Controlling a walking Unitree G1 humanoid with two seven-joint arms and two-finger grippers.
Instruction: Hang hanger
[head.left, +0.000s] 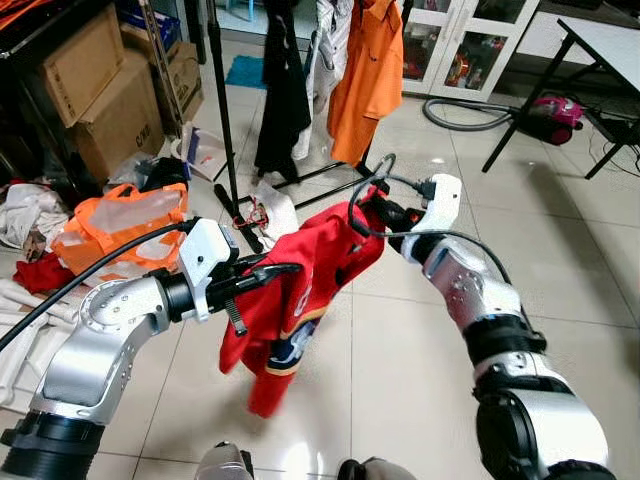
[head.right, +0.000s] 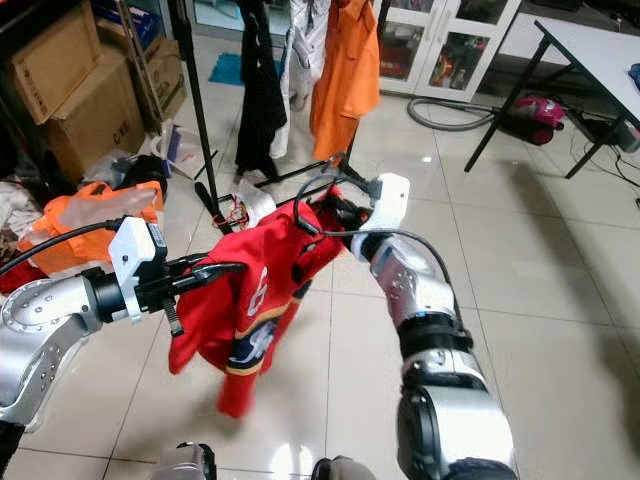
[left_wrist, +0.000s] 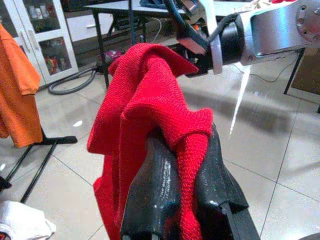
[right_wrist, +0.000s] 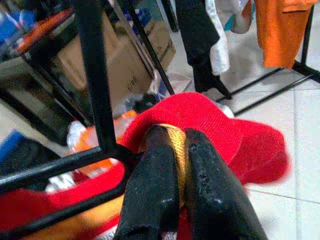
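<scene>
A red jersey (head.left: 290, 310) with white and yellow trim hangs in the air between my two grippers, over the tile floor. My left gripper (head.left: 288, 270) is shut on one shoulder of the jersey (left_wrist: 150, 100). My right gripper (head.left: 378, 212) is shut on the collar end, its fingers (right_wrist: 155, 170) pinching the yellow collar trim. Thin black bars (right_wrist: 95, 75), apparently the hanger, cross close in front of the right gripper and run into the red cloth. Behind stands the black clothes rack (head.left: 222, 100) with an orange shirt (head.left: 365, 70) and a black garment (head.left: 283, 90) hanging on it.
Cardboard boxes (head.left: 100, 90) and a heap of orange and white clothes (head.left: 120, 225) lie to the left. A pink vacuum cleaner (head.left: 548, 115) with its hose sits under a table (head.left: 610, 45) at the far right. A glass-door cabinet (head.left: 450, 45) is behind. The rack's black base bars (head.left: 320, 175) lie on the floor.
</scene>
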